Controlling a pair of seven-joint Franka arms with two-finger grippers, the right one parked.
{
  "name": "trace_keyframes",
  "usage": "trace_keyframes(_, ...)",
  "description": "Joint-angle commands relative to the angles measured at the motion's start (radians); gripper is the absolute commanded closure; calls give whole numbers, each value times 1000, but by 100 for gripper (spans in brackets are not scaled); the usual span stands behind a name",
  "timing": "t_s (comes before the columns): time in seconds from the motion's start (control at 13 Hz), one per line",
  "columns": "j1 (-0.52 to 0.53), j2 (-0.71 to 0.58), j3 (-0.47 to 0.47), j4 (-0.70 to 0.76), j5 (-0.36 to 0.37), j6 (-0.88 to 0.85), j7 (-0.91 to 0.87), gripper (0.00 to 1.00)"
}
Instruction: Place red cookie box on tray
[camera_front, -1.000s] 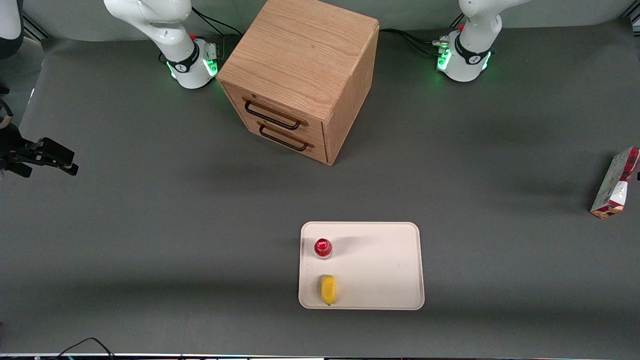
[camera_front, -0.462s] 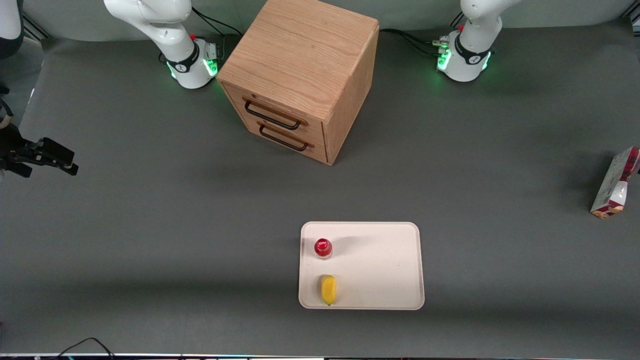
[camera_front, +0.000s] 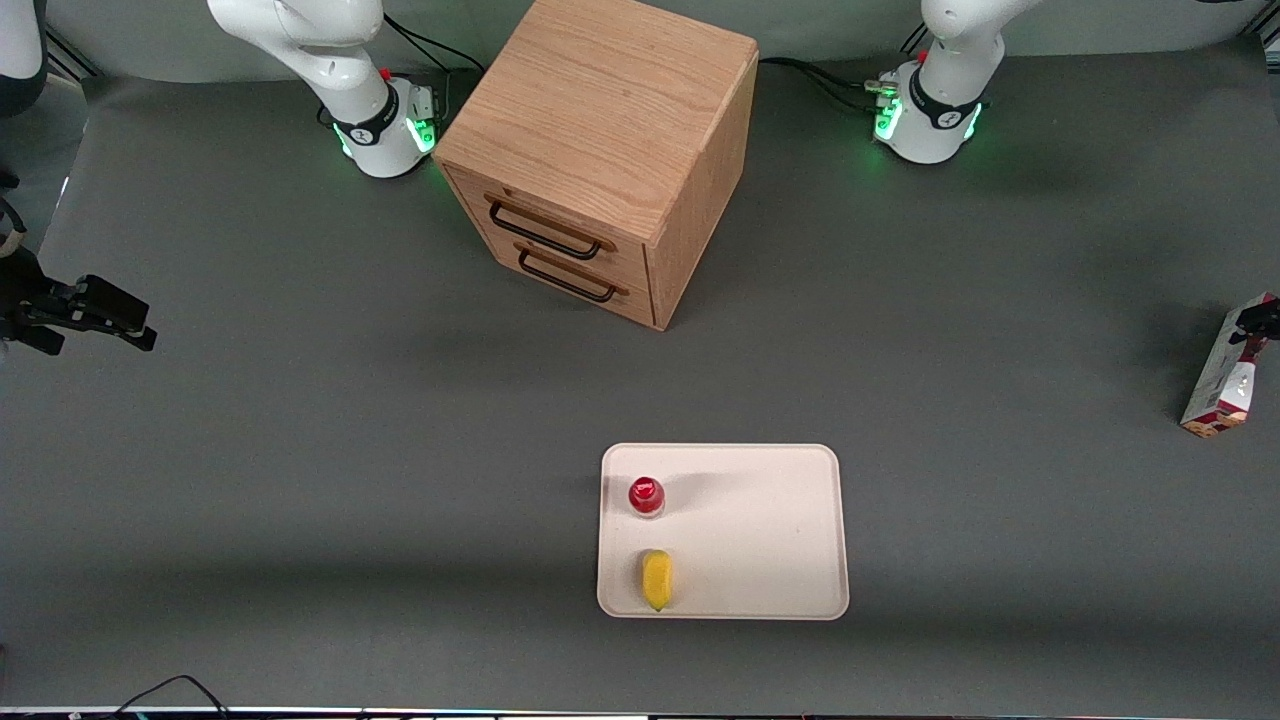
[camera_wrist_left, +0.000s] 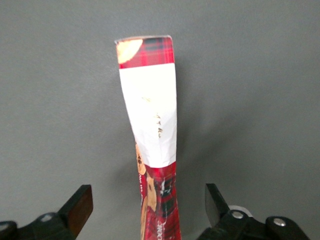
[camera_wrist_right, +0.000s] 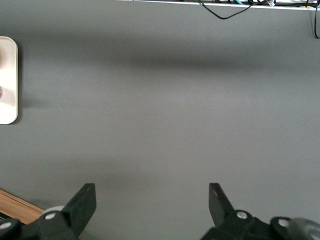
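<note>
The red cookie box (camera_front: 1225, 375) lies on its narrow side on the grey mat at the working arm's end of the table. It is plaid red with a white panel. My left gripper (camera_front: 1260, 320) shows only as a dark tip at the box's end farther from the front camera. In the left wrist view the gripper (camera_wrist_left: 147, 205) is open and the cookie box (camera_wrist_left: 150, 120) runs lengthwise between its two fingers (camera_wrist_left: 79, 207), touching neither. The cream tray (camera_front: 760, 530) lies near the table's front edge, far from the box.
On the tray stand a small red-capped bottle (camera_front: 646, 496) and a yellow object (camera_front: 656, 579), both on the side toward the parked arm. A wooden drawer cabinet (camera_front: 600, 150) stands farther from the front camera than the tray.
My left gripper has come into the front view over the box's farther end. The box and everything on the tray have stayed put.
</note>
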Motion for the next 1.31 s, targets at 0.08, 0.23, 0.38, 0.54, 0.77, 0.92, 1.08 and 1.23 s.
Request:
trace_keyframes(0.08, -5, 22, 11, -25, -24, 68, 37, 35)
trace_keyframes(0.23, -5, 34, 11, -25, -24, 91, 37, 75)
trace_keyframes(0.38, -8, 36, 11, -23, -24, 91, 36, 100)
trace_keyframes(0.54, -13, 25, 11, -19, -24, 69, 27, 100)
trace_keyframes(0.77, -48, -21, 3, 30, -20, -39, -77, 100)
trace_keyframes(0.92, -80, -38, -12, 131, -9, -201, -218, 100)
trace_keyframes(1.08, -91, -41, -69, 254, 0, -356, -411, 100)
trace_keyframes(1.23, -117, -41, -119, 348, 3, -452, -629, 100)
